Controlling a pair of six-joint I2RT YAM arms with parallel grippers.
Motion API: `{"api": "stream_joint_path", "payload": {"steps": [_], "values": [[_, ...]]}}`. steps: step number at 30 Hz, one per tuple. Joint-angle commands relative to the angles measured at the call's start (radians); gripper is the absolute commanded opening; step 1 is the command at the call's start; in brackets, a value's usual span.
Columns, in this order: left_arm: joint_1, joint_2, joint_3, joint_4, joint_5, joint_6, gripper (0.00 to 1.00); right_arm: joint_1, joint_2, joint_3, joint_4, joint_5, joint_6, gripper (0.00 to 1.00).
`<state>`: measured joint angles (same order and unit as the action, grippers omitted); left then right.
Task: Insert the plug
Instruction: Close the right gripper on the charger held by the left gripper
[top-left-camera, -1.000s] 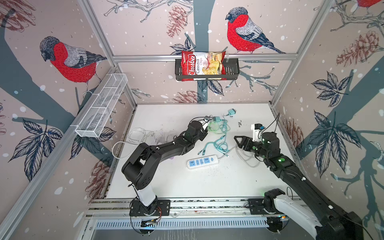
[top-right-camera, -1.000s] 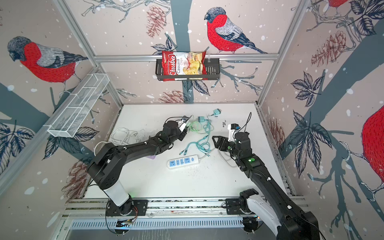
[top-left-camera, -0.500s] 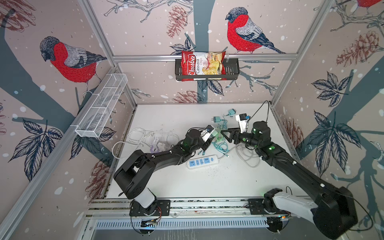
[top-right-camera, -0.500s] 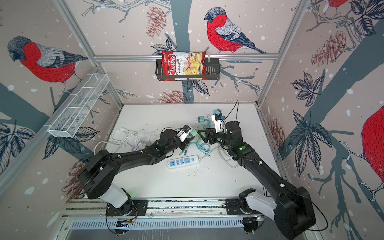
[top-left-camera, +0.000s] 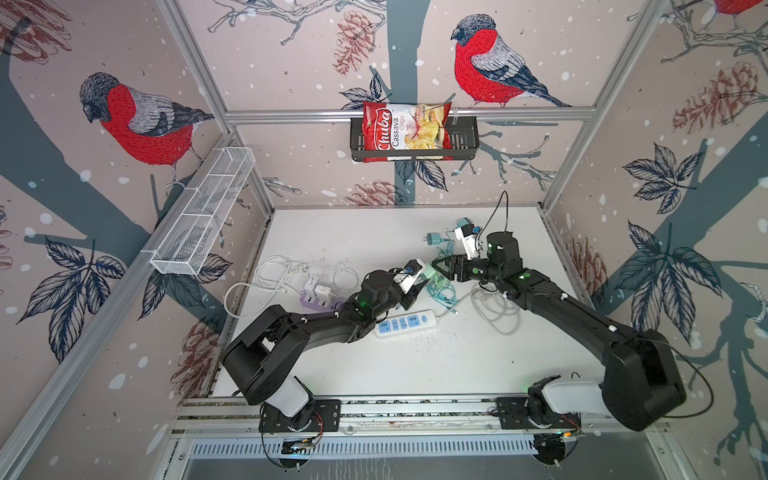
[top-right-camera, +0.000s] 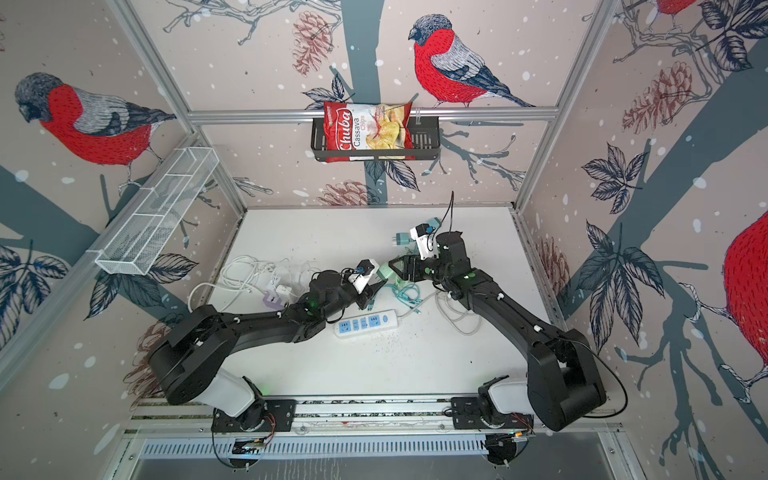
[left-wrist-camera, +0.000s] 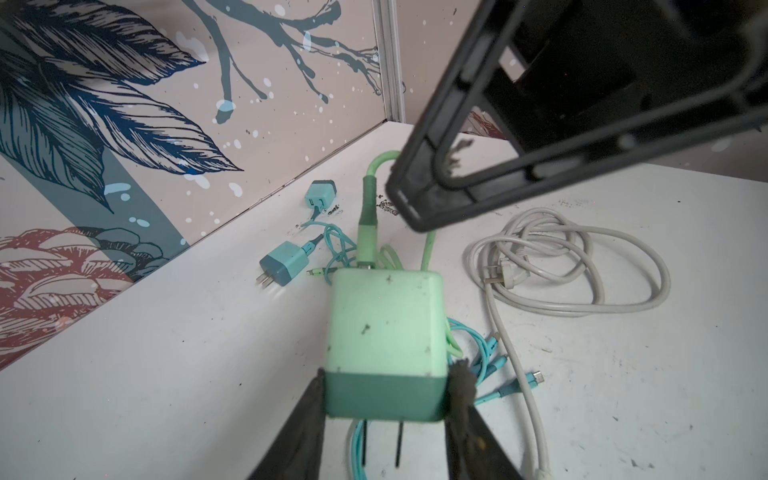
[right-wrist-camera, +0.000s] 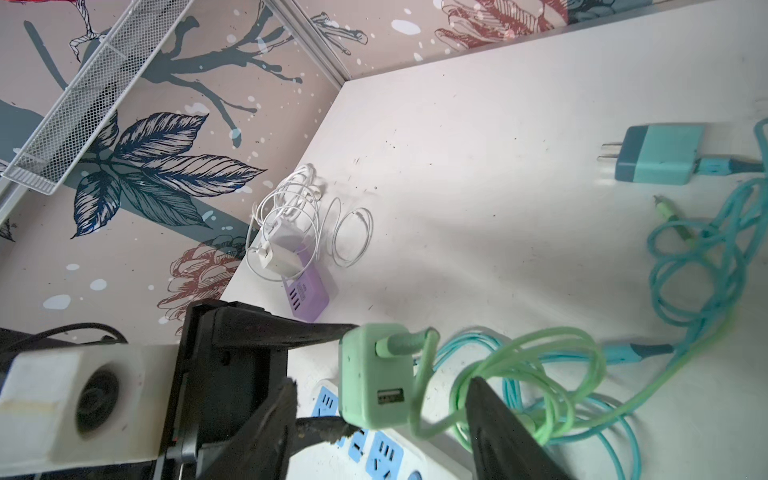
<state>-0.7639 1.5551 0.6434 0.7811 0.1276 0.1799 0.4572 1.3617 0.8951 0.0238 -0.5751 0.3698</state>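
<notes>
- One green plug (left-wrist-camera: 384, 320) is counted; it is clamped at its dark prong end by the left gripper (left-wrist-camera: 386, 386), whose jaws are set narrow against two opposite sides
- The plug is held clear of the table (left-wrist-camera: 166, 353), between the two grippers and near the single white power strip (top-left-camera: 406, 323)
- Its long axis runs from gripper to gripper; the two prongs point back toward the left wrist, and the cable face is turned to the right gripper (right-wrist-camera: 382, 390)
- The right jaws are spread, one on either side of the plug body, with a gap at each side
- One green cable (right-wrist-camera: 519, 365) leaves the plug face and loops between the plug and one right jaw
- Two teal adapters (left-wrist-camera: 286, 264) and one white cable coil (left-wrist-camera: 573, 266) lie beyond; one purple hub (right-wrist-camera: 305, 295) lies well apart
</notes>
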Motion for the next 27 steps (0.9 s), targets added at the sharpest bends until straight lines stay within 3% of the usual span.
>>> {"api": "stream_joint_path", "payload": {"steps": [1, 10, 27], "values": [[-0.002, 0.003, -0.010, 0.128, 0.001, 0.023, 0.18, -0.002, 0.019, 0.020, -0.015, -0.068, 0.007, 0.63], [-0.003, -0.004, -0.020, 0.136, -0.011, 0.044, 0.17, -0.010, 0.099, 0.081, -0.083, -0.121, -0.020, 0.49], [-0.003, 0.005, -0.015, 0.132, -0.013, 0.063, 0.15, -0.002, 0.103, 0.064, -0.066, -0.220, -0.040, 0.43]]}}
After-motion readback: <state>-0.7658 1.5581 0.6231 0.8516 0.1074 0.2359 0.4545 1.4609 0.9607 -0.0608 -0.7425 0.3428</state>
